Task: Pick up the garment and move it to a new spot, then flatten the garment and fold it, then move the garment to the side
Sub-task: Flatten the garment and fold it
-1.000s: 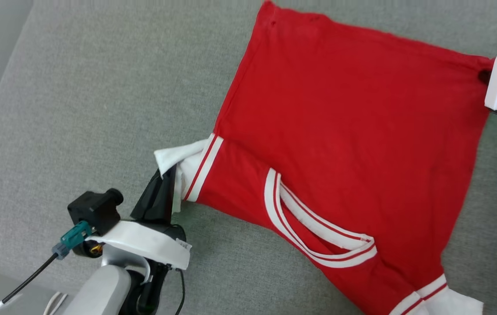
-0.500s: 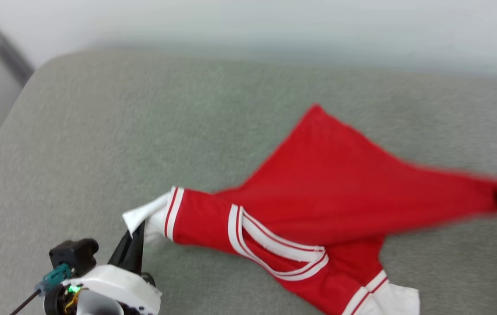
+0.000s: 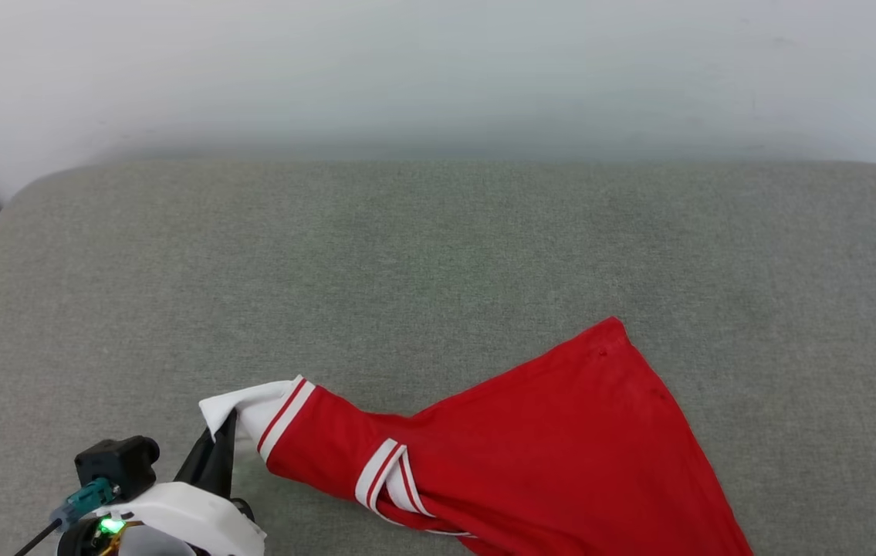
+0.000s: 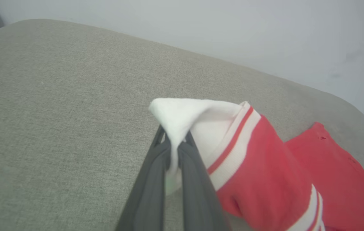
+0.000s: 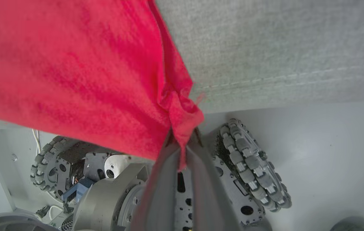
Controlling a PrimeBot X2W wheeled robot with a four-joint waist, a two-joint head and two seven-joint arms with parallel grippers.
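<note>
Grey fabric cushion (image 3: 407, 270), broad and flat, spanning the head view from one rounded far corner to the other, far edge meeting a pale wall (image 3: 438, 69). Wide bare stretch of cushion across the far half and the whole left side, with more open room to the right of the cloth. Red garment (image 3: 561, 448) at the near right of the cushion, pulled into a slanted sheet, one hem corner pointing toward the far edge, the rest running off the bottom of the view. White-and-red striped trim at the sleeve end, white lining turned out beyond it. Left gripper (image 4: 175, 141) at the near left, dark fingers pressed together on the tip of that white lining, holding it raised above the cushion. Right gripper (image 5: 183, 138) at the garment's opposite end, fingers pinched tight on a bunched red corner, cloth fanning away from it, seamed cushion edge just behind. Beyond that, a roller-rimmed wheel (image 5: 252, 166) of the robot's base on pale floor (image 5: 329, 144).
</note>
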